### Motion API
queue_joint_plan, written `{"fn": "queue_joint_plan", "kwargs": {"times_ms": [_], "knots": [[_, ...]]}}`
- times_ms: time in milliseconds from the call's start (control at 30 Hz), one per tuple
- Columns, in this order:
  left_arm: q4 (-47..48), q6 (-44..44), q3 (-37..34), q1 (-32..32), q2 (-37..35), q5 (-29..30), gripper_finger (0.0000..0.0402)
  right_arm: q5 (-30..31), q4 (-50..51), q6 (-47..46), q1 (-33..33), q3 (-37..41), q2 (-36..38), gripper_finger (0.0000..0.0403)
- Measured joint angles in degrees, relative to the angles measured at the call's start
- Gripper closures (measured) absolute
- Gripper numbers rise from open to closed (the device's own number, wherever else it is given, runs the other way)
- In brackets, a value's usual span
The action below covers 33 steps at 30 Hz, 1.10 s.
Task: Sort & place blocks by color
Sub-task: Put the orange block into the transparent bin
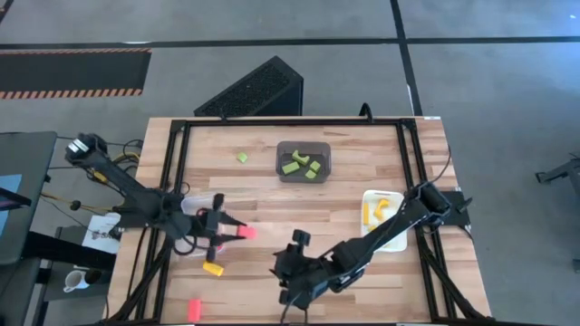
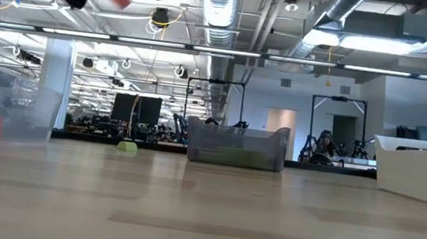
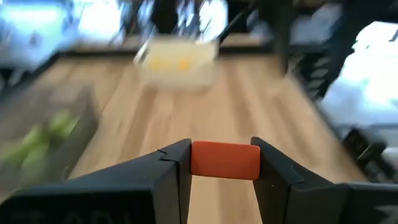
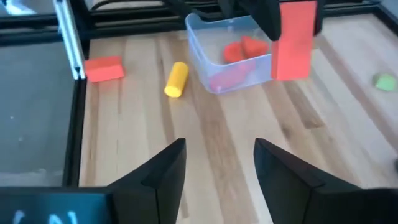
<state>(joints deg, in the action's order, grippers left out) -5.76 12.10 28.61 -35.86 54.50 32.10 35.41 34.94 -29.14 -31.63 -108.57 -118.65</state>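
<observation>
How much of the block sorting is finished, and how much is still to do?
Partly done. Green blocks lie in the dark grey bin, yellow ones in the white bin. The left gripper holds a red block. Left out: a green block, a yellow cylinder, another red block.

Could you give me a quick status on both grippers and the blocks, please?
Left gripper shut on red rectangular block, lifted above table. Right gripper open, empty. Loose yellow cylinder block beside clear plastic bin.

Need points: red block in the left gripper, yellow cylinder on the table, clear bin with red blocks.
red block (image 3: 224, 160): left wrist view, middle of its front face, between the fingers.
yellow cylinder (image 4: 176, 79): right wrist view, mid-length on its side.
clear bin (image 4: 199, 46): right wrist view, on its near side wall.
</observation>
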Motion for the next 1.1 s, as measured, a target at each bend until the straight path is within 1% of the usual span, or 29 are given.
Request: {"fn": "queue_joint_plan", "kwargs": {"times_ms": [100, 200, 267, 367, 433, 500, 567, 600, 667, 800, 900, 1000, 1100], "knots": [[20.13, 10.08, 3.36, 0.11, -5.08, 1.18, 0.0307, 0.55, 0.77, -1.0, -0.15, -0.11, 0.29, 0.0192], [39.66, 20.84, 6.62, 0.06, -8.1, 0.55, 0.0307, 0.69, 0.85, -1.17, -0.27, -0.11, 0.27, 0.0196], [50.7, 29.04, 8.58, 0.04, -8.94, -1.24, 0.0307, 0.71, 0.84, -2.05, -0.33, -0.11, 0.27, 0.02], [60.43, 37.08, 9.83, 0.07, -8.95, -7.37, 0.0307, 0.73, 1.06, -2.37, -0.32, 0.04, 0.27, 0.0206], [63.99, 39.51, 9.62, 0.07, -8.24, -13.72, 0.0307, 0.93, 0.95, -2.39, -0.25, 0.04, 0.27, 0.0208], [68.06, 41.13, 9.45, 0.04, -6.24, -18.33, 0.0307, 0.95, 1.01, -2.39, -0.18, 0.04, 0.27, 0.0211], [71.08, 42.86, 9.39, 0.02, -4.48, -20.68, 0.0307, 0.97, 1.27, -2.39, -0.18, 0.04, 0.27, 0.0211], [72.13, 43.6, 9.41, -0.07, -3.73, -20.97, 0.0304, 0.95, 1.25, -2.39, -0.15, 0.04, 0.27, 0.0211], [72.24, 44.05, 9.39, -0.66, -2.0, -20.59, 0.0273, 0.95, 1.33, -2.36, -0.12, 0.04, 0.27, 0.0211], [69.75, 41.25, 9.41, -2.07, 1.01, -17.67, 0.0171, 0.95, 1.59, -2.08, -0.03, 0.07, 0.24, 0.0213], [69.2, 40.17, 9.42, -2.25, 2.44, -15.76, 0.0112, 0.93, 2.22, -2.08, 0.02, 0.07, 0.24, 0.0215], [69.31, 40.04, 9.95, -2.29, 2.8, -15.3, 0.0083, 0.93, 3.43, -2.06, 0.02, 0.07, 0.22, 0.0216], [69.3, 39.15, 10.53, -2.78, 1.94, -11.32, 0.008, 0.95, 4.29, -2.02, 0.25, 0.09, 0.22, 0.0215]]}}
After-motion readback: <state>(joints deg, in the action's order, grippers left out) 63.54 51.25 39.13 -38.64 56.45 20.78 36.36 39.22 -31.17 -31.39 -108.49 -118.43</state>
